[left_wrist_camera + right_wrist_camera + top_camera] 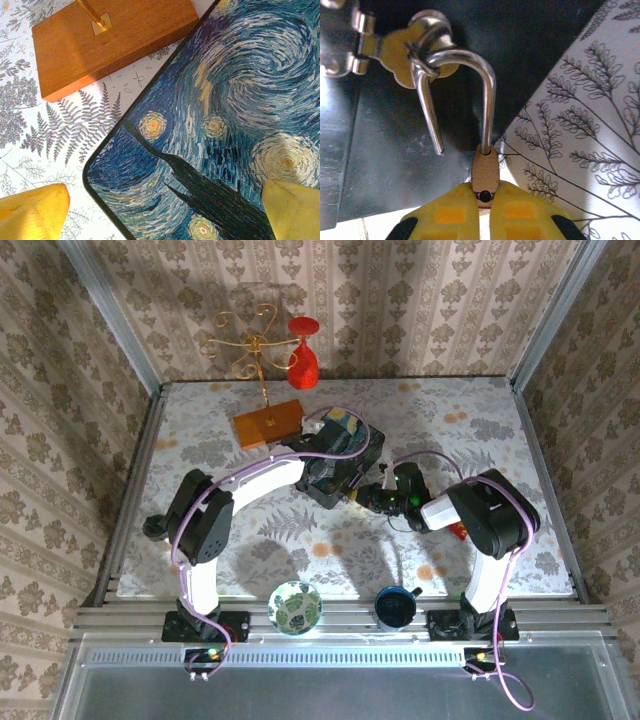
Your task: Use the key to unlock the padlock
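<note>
The right gripper (485,200) is pinching the tiny metal padlock (485,170) by its pale brassy, flat-sided body, one smooth yellow pad (451,216) pressing on each side. From that body the silvery round-wire shackle is rising toward 12 o'clock and bending over to 10 o'clock, where it is passing through the shiny staple of a brassy metal hasp (390,50). Its other leg is hanging free with its tip out of the body, at 10 o'clock of the body. Behind it the dark glossy wall of the painted blue box (345,452) is showing, and at 3 o'clock the fern-printed white tablecloth (600,100) is lying bare.

The left gripper (162,215) is hovering with its jaws spread wide and gripping nothing, its yellow wedge tips sitting at 8 o'clock over the tablecloth and at 4 o'clock over the box's swirl-painted lid. The lid's rounded, black-rimmed corner is pointing toward 9 o'clock. At 11 o'clock a smooth orange-brown wooden block (115,45) is lying near that edge, a strip of cloth between them.

From above, open cloth is stretching toward 6 o'clock, ending at a patterned round bowl (295,607) and a dark blue mug (397,608)
</note>
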### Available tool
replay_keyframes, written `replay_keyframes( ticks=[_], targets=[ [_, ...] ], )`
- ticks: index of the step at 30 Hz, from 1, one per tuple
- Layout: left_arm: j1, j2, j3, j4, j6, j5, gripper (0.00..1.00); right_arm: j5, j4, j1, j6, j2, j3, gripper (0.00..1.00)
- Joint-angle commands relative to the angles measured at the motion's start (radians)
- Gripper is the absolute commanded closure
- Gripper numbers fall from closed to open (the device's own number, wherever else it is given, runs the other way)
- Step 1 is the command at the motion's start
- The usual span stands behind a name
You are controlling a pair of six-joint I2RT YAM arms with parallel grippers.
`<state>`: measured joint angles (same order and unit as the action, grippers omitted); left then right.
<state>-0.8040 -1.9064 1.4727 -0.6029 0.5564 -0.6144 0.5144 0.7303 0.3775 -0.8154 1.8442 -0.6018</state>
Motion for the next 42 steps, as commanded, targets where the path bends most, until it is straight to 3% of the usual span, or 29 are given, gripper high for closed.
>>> replay_keyframes(
  ticks=[1, 21, 42],
  targets=[
    [-0.004, 0.035, -0.006, -0.044, 0.01, 0.009, 0.0, 0.019, -0.026, -0.007, -0.036, -0.01, 0.014, 0.99],
    [-0.004, 0.047, -0.019, -0.045, 0.01, -0.001, 0.0, -0.004, -0.131, -0.038, -0.061, -0.114, -0.011, 1.0],
    [-0.005, 0.039, -0.026, -0.047, 0.008, -0.005, 0.0, 0.046, -0.001, -0.091, -0.193, -0.068, 0.0, 1.0]
  ],
)
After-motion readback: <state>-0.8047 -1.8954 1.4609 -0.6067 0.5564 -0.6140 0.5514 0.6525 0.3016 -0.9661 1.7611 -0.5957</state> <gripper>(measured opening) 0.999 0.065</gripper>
